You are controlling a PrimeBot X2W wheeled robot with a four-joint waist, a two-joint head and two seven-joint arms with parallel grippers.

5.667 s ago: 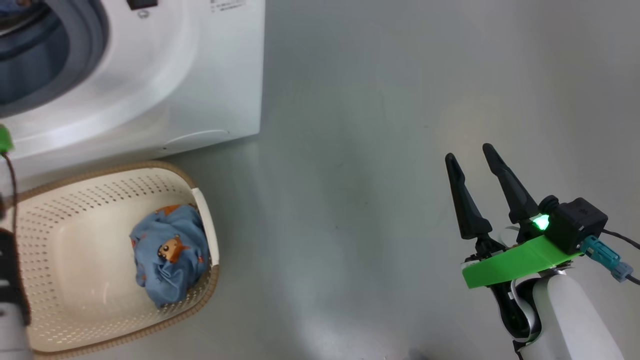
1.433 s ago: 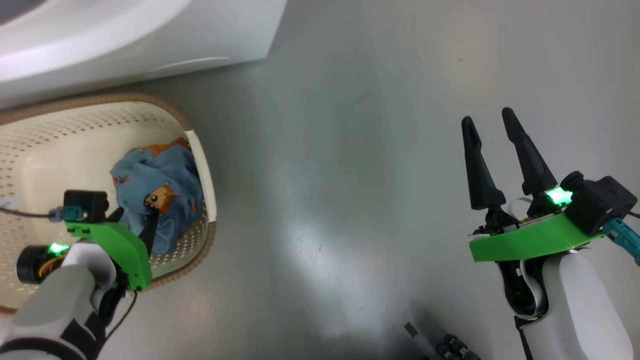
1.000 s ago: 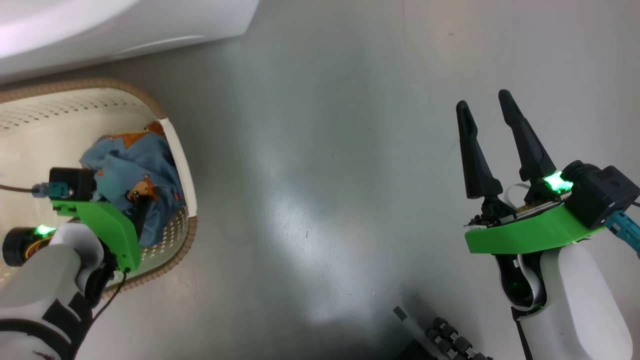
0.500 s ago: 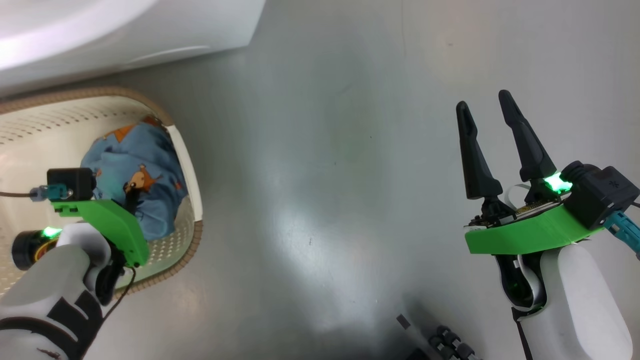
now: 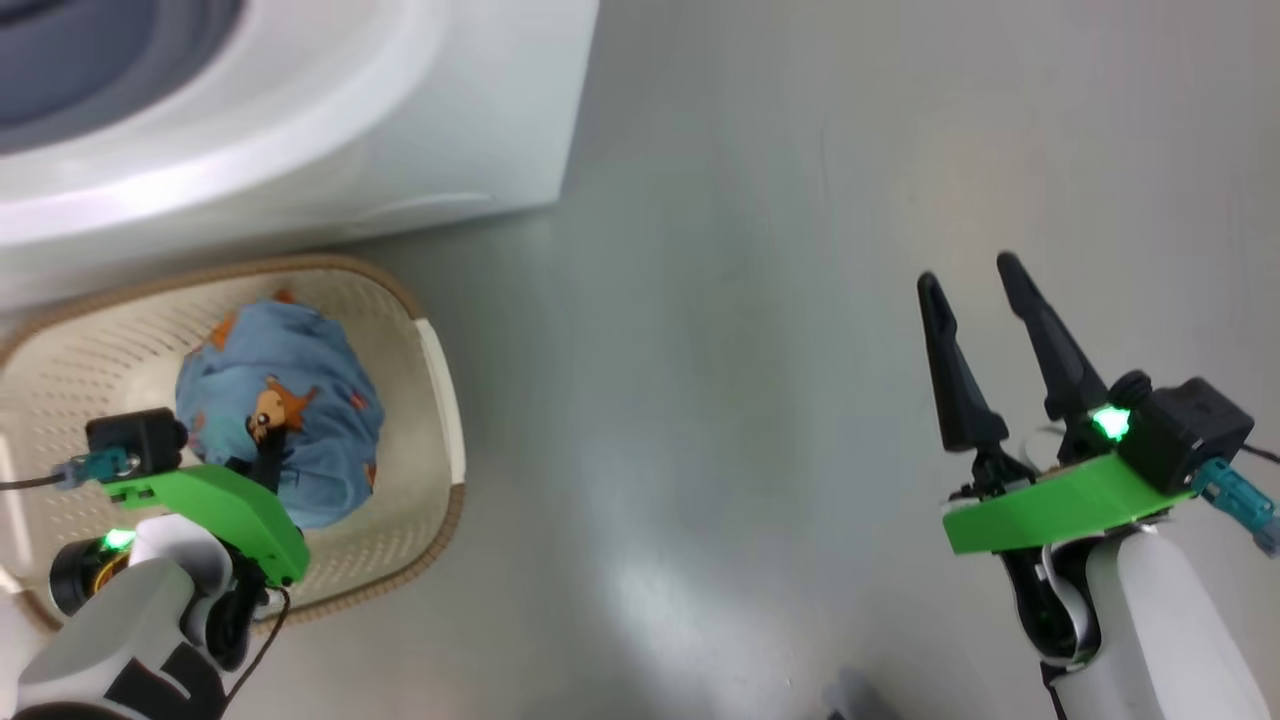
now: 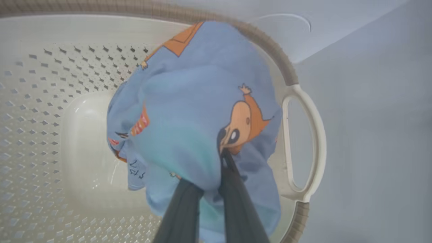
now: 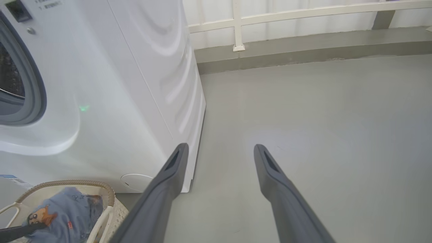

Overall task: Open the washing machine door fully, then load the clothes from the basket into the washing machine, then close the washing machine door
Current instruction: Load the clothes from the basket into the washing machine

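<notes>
Blue cartoon-print fabric clothes bunched in cream perforated plastic basket lower left, pinched by left fingers; right fingers spread, empty. Risk of slipping from thin pinch or snagging brown rim.

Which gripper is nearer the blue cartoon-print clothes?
Left. The left gripper is shut on the blue cartoon-print clothes over the cream perforated basket; the right gripper is open over grey floor, well apart.

Bright, even indoor light is falling everywhere. A soft pale glare is shining on the grey floor beside the washing machine, whose glossy front is catching highlights. The clothes in front of it are blurring near the wrist lens.
</notes>
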